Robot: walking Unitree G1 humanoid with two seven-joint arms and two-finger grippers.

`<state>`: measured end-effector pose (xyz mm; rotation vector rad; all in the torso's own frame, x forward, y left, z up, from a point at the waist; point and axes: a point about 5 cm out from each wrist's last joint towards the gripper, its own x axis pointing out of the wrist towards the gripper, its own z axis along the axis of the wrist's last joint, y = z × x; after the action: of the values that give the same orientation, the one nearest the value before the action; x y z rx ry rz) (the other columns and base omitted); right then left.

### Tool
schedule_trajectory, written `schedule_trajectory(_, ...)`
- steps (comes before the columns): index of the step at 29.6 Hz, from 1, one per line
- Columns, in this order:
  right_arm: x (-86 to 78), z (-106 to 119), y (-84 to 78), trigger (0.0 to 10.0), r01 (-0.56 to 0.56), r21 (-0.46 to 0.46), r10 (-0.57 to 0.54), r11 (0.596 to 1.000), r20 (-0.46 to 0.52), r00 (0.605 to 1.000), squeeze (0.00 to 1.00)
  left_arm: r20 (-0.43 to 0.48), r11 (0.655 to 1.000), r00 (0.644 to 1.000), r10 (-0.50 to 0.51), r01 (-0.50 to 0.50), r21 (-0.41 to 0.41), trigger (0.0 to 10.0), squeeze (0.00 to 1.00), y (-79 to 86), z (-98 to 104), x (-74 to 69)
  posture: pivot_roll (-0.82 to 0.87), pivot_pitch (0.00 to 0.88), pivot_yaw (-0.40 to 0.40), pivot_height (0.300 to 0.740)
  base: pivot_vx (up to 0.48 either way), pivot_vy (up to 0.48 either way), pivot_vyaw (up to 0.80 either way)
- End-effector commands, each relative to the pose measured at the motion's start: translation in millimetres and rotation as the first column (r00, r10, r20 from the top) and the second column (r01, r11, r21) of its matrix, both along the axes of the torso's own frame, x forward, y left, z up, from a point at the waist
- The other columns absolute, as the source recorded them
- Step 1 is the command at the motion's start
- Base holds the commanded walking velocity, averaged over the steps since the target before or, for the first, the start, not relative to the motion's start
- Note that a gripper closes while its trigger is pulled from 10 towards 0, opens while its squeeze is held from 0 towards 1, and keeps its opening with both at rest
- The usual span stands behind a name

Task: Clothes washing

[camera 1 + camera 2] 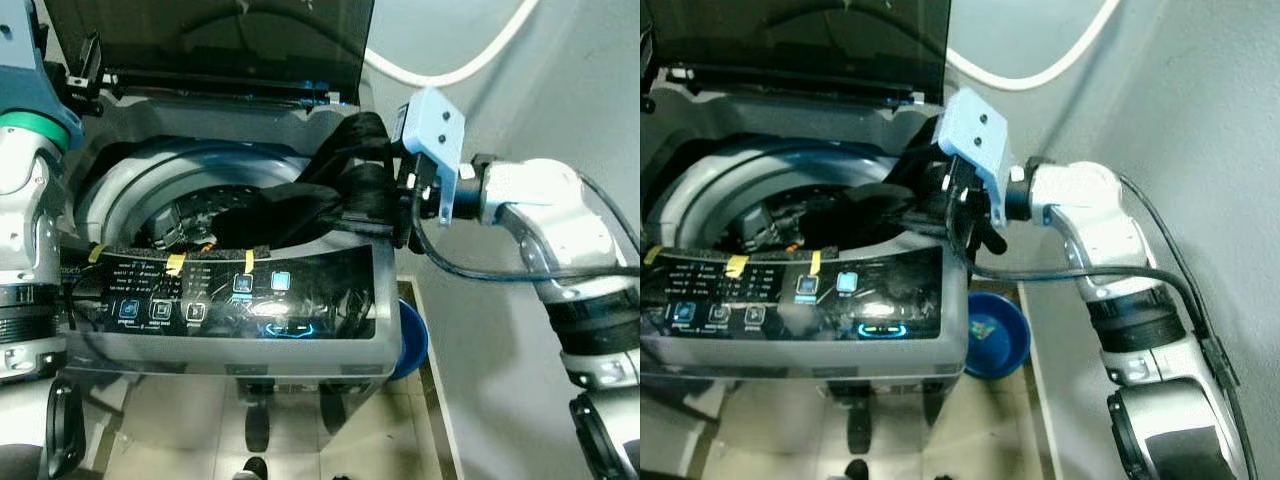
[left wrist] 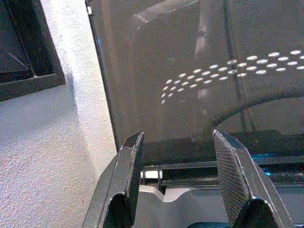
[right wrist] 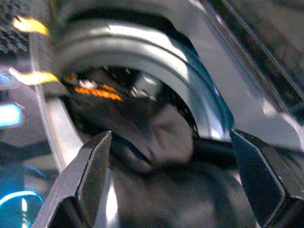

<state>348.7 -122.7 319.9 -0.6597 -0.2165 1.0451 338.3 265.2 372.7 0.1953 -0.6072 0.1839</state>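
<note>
A top-loading washing machine [image 1: 230, 295] stands in front of me with its dark lid [image 1: 210, 40] raised. A black garment [image 1: 330, 195] hangs over the right rim of the drum [image 1: 140, 190], with part of it down inside among other dark laundry. My right gripper [image 3: 168, 142] is at that right rim, open, its fingers [image 3: 90, 166] spread wide on either side of the black cloth. My left gripper [image 2: 178, 137] is held up by the lid's left side, open and holding nothing, facing the lid's dark glass.
A blue basin [image 1: 995, 335] sits on the tiled floor to the right of the machine. A white hose [image 1: 450, 70] loops along the wall behind. The grey wall [image 1: 1200, 120] stands close on the right. Yellow tape strips [image 1: 175, 265] mark the lit control panel.
</note>
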Motion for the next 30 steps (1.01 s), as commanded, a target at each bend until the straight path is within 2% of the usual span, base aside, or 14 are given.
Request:
schedule_trajectory(1, 3.7, -6, -8.7, 10.0, 0.03, -0.029, -0.03, 0.999, -0.017, 0.999, 0.0, -0.004, 1.0, 1.0, 0.009, -0.009, -0.001, 10.0, 0.0, 2.0, -2, -1.9, 0.04, 0.193, 0.01, 0.74, 0.0, 0.0, 0.0)
schedule_trajectory(6, 4.2, -24, -30.7, 10.0, 0.019, 0.091, 0.006, 0.996, -0.266, 0.964, 0.0, -0.005, 1.0, 1.0, 0.005, -0.005, -0.003, 10.0, 0.0, 0.8, -3, -1.9, 0.04, 0.192, 0.008, 0.74, 0.0, 0.0, 0.0)
schedule_trajectory(15, 5.0, -35, -44.8, 10.0, 0.018, 0.105, 0.021, 0.994, -0.351, 0.936, 0.0, -0.007, 1.0, 1.0, 0.004, -0.004, -0.003, 10.0, 0.0, 0.8, -4, -2.0, 0.04, 0.193, 0.008, 0.74, 0.0, 0.0, 0.0)
schedule_trajectory(17, 7.4, -36, -45.3, 9.5, 0.033, 0.101, 0.004, 0.994, -0.347, 0.938, 0.0, -0.007, 1.0, 1.0, 0.004, -0.004, -0.004, 10.0, 0.0, 0.7, -4, -1.8, 0.04, 0.194, 0.008, 0.74, 0.0, 0.0, 0.0)
schedule_trajectory(18, 9.5, -36, -45.2, 6.4, 0.048, 0.102, -0.01, 0.994, -0.34, 0.94, 0.0, -0.007, 1.0, 1.0, 0.003, -0.003, -0.004, 10.0, 0.0, 0.4, -4, -1.7, 0.04, 0.194, 0.008, 0.74, 0.0, 0.0, 0.0)
schedule_trajectory(21, 13.8, -34, -44.9, 6.2, 0.091, 0.111, -0.051, 0.99, -0.32, 0.946, 0.0, -0.007, 1.0, 1.0, 0.001, -0.001, -0.005, 10.0, 0.0, -0.2, -4, -1.6, 0.04, 0.194, 0.008, 0.74, 0.0, 0.0, 0.0)
schedule_trajectory(22, 17.2, -33, -44.9, 7.6, 0.125, 0.112, -0.086, 0.986, -0.3, 0.95, 0.0, -0.007, 1.0, 1.0, 0.001, -0.001, -0.005, 10.0, 0.0, -0.4, -4, -1.6, 0.04, 0.194, 0.008, 0.74, 0.0, 0.0, 0.0)
schedule_trajectory(23, 20.1, -33, -45.1, 9.9, 0.152, 0.104, -0.118, 0.983, -0.277, 0.953, 0.0, -0.007, 1.0, 1.0, 0.001, -0.001, -0.005, 10.0, 0.0, -0.5, -4, -1.8, 0.04, 0.194, 0.007, 0.74, 0.0, 0.0, 0.0)
schedule_trajectory(25, 23.2, -34, -45.2, 9.7, 0.179, 0.089, -0.152, 0.98, -0.252, 0.956, 0.0, -0.007, 1.0, 1.0, 0.002, -0.002, -0.005, 10.0, 0.0, -0.4, -4, -2.2, 0.05, 0.194, 0.007, 0.74, 0.0, 0.0, 0.0)
schedule_trajectory(26, 24.0, -36, -44.8, 6.6, 0.186, 0.08, -0.161, 0.979, -0.246, 0.956, 0.0, -0.007, 1.0, 1.0, 0.003, -0.003, -0.005, 10.0, 0.0, 0.0, -4, -2.6, 0.05, 0.195, 0.007, 0.74, 0.0, 0.0, 0.0)
schedule_trajectory(27, 24.3, -37, -44.4, 4.8, 0.186, 0.073, -0.163, 0.98, -0.244, 0.956, 0.0, -0.006, 1.0, 1.0, 0.004, -0.004, -0.004, 10.0, 0.0, 0.4, -4, -2.9, 0.05, 0.195, 0.007, 0.74, 0.0, 0.0, 0.0)
schedule_trajectory(28, 24.3, -37, -44.4, 4.8, 0.186, 0.073, -0.163, 0.98, -0.244, 0.956, 0.0, -0.006, 1.0, 1.0, 0.004, -0.004, -0.004, 10.0, 0.0, 0.4, -4, -2.9, 0.05, 0.195, 0.007, 0.74, 0.0, 0.0, 0.0)
schedule_trajectory(29, 24.5, -38, -44.0, 1.3, 0.183, 0.066, -0.162, 0.981, -0.242, 0.957, 0.0, -0.006, 1.0, 1.0, 0.006, -0.006, -0.004, 10.0, 0.0, 0.9, -4, -3.3, 0.05, 0.195, 0.006, 0.74, 0.0, 0.0, 0.0)
schedule_trajectory(30, 24.5, -38, -44.0, 1.3, 0.183, 0.066, -0.162, 0.981, -0.242, 0.957, 0.0, -0.006, 1.0, 1.0, 0.006, -0.006, -0.004, 10.0, 0.0, 0.9, -4, -3.3, 0.05, 0.195, 0.006, 0.74, 0.0, 0.0, 0.0)
